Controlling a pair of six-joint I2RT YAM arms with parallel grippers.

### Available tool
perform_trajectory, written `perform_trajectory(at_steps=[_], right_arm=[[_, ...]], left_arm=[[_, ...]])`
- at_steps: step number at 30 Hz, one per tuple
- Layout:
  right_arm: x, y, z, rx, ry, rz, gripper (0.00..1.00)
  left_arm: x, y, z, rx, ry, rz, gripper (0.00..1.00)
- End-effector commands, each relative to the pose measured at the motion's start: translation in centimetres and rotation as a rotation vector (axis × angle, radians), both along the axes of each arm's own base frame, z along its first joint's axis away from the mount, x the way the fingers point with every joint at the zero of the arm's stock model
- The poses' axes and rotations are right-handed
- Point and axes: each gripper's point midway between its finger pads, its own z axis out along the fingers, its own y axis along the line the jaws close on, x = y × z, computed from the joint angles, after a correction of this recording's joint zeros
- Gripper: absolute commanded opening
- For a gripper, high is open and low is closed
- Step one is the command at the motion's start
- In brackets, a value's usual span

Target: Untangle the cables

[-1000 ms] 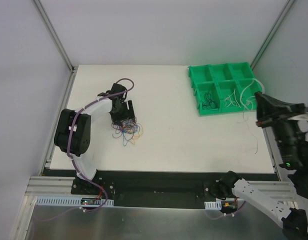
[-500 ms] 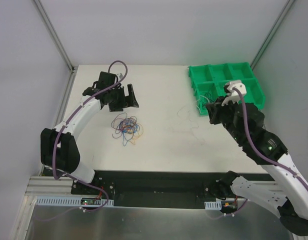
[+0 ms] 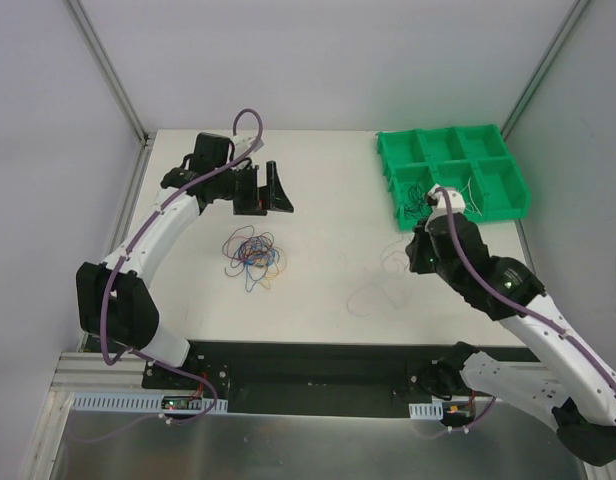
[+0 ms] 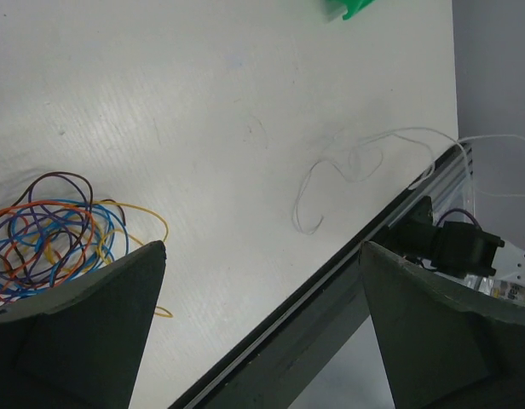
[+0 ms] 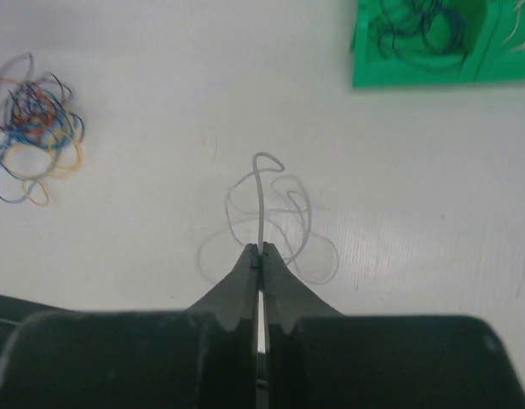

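A tangle of thin blue, red, orange, yellow and black cables (image 3: 251,252) lies on the white table left of centre. It also shows in the left wrist view (image 4: 49,239) and the right wrist view (image 5: 32,128). My left gripper (image 3: 269,190) is open and empty, hovering behind the tangle (image 4: 262,247). My right gripper (image 3: 420,256) is shut on one white cable (image 5: 260,192), pinched between the fingertips (image 5: 261,249). The rest of that cable lies in loose loops on the table (image 3: 380,285), and shows in the left wrist view (image 4: 348,166).
A green compartment tray (image 3: 498,214) stands at the back right, holding black cables (image 3: 420,198) and white cables (image 3: 473,192). Its front corner shows in the right wrist view (image 5: 416,77). The table's black front edge (image 4: 331,290) runs slantwise across the lower right of the left wrist view.
My right arm swung in from the far right, past the tray, to the table's middle right with the white cable. My left gripper rose off the tangle and moved back and right.
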Motion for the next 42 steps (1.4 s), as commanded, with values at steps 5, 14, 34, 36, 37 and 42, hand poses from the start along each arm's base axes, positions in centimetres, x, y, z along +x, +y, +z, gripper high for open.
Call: perform_trajectory(at_steps=[5, 14, 34, 36, 37, 42], right_arm=[[-1.3, 1.8, -12.6, -0.053, 0.463, -0.087, 0.01], [-2.3, 0.9, -16.9, -0.194, 0.725, -0.092, 0.70], [-3.1, 1.8, -24.8, -0.390, 0.813, -0.064, 0.84], [-3.6, 2.1, -25.4, -0.385, 0.821, -0.040, 0.82], [-3.7, 2.1, -25.7, -0.376, 0.814, -0.039, 0.80], [-3.7, 0.9, -26.1, -0.428, 0.792, -0.069, 0.53]], left_arm=[[-2.5, -1.0, 0.4, -0.066, -0.022, -0.090, 0.95], [-2.9, -1.2, 1.1, -0.090, -0.032, -0.108, 0.95], [-2.4, -0.4, 1.0, -0.076, -0.045, -0.077, 0.93], [-2.4, -0.4, 1.0, -0.076, -0.045, -0.075, 0.93], [-2.4, -0.3, 1.0, -0.075, -0.043, -0.073, 0.93], [-2.3, -0.3, 0.8, -0.073, -0.038, -0.071, 0.93]])
